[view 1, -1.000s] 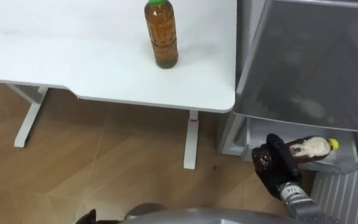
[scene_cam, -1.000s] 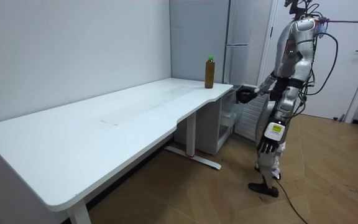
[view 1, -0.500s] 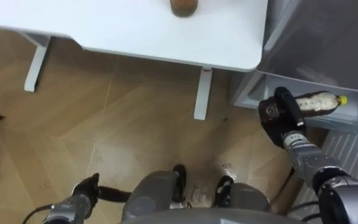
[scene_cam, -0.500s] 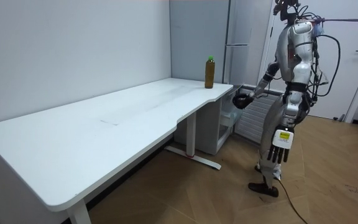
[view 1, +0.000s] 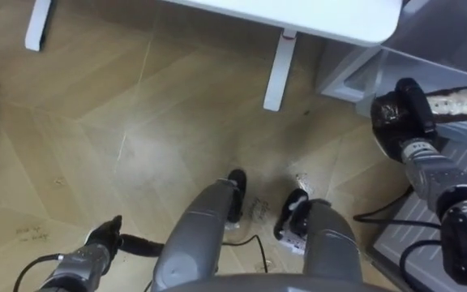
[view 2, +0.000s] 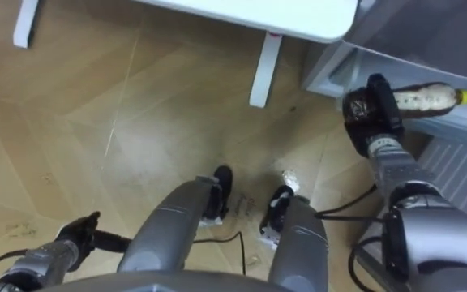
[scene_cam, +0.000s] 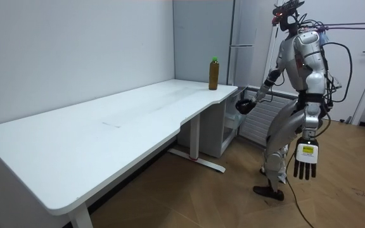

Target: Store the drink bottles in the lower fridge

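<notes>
Bottle (view 1: 456,103) gripped sideways in curled right hand (view 1: 400,113) at fridge drawer (view 1: 351,77), far right. Could be knocked loose against drawer rim. Left hand (scene_cam: 303,166) spread.

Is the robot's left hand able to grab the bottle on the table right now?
Probably not: the left hand hangs open, low beside its leg, far from the bottle standing on the table.

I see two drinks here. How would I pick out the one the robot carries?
Find the tall grey fridge past the far end of the white table. Before its open lower compartment, the robot's right hand is curled round a bottle held sideways. Its yellow cap and pale body set it apart from the upright green-capped brown bottle on the table.
</notes>
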Controlling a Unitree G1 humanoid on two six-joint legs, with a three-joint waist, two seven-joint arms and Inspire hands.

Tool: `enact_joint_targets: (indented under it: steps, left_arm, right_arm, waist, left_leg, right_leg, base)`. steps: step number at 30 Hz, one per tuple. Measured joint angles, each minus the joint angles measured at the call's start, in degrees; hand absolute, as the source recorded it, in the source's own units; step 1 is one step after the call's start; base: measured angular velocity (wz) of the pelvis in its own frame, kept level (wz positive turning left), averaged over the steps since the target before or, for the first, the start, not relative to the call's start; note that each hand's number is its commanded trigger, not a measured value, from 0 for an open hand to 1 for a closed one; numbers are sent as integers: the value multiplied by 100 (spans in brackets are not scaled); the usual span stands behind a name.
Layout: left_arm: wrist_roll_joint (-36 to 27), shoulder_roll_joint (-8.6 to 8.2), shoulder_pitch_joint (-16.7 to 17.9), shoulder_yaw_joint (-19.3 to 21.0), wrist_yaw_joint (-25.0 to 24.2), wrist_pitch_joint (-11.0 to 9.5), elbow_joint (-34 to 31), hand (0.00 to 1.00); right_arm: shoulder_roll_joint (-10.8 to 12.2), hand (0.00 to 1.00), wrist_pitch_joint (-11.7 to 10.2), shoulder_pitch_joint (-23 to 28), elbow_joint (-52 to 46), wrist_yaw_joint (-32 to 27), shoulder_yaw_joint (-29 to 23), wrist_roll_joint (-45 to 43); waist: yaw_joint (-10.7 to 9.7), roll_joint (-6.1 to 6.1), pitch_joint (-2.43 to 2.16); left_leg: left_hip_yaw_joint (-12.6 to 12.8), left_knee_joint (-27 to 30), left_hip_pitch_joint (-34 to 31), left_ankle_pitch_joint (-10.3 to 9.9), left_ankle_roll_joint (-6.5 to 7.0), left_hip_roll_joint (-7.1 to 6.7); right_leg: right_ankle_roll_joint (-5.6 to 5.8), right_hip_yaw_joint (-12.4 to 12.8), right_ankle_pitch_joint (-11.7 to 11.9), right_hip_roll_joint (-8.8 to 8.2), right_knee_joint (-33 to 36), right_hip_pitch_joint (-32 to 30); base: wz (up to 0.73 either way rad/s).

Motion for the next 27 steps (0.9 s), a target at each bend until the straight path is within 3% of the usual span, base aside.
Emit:
enact_joint_targets:
  steps: [7,16,23,24,25,27]
  left_arm:
    - [-2,13,-3,-68,-3,-7,-3,0]
    - [-26,44,10,-63,45,-84,-7,0]
    - [-131,136,47,-52,120,-102,-7,0]
    - [-132,137,47,-52,121,-102,-7,0]
    - [-125,141,52,-45,120,-103,-8,0]
    - [-125,143,56,-44,118,-107,-18,0]
  right_arm:
    - [-128,100,-12,-113,-12,-254,0,0]
    - [-462,100,-15,-480,25,-585,-196,49]
    - [-572,100,-5,-497,121,-695,-215,201]
    - [-581,82,-5,-497,121,-704,-215,201]
    - [-595,0,-5,-497,125,-709,-220,201]
    - [-649,0,-5,-497,127,-709,-276,201]
  waist:
    - [-31,-11,1]
    - [-86,-192,-5]
    - [-26,-194,-4]
    - [-25,-194,-4]
    - [-23,-194,-4]
    - [-21,-193,-4]
  left_leg:
    - [-1,132,-35,-14,-8,-2]
    - [7,172,-38,-14,-11,-11]
    - [-20,172,-49,-15,-10,-17]
    - [-21,172,-50,-15,-10,-18]
    - [-21,174,-57,-15,-10,-35]
    - [-19,181,-68,-16,-6,-95]
  right_leg:
    - [-17,-1,-55,-32,164,-31]
    - [-35,-54,-75,-63,214,-17]
    - [-27,-54,-81,-68,206,-27]
    - [-26,-54,-83,-70,209,-29]
    - [-22,-55,-100,-91,236,-43]
    - [-8,-33,-146,-154,333,-86]
  base:
    - [1]
    - [2]
    - [0]
    - [0]
    - [9]
    - [8]
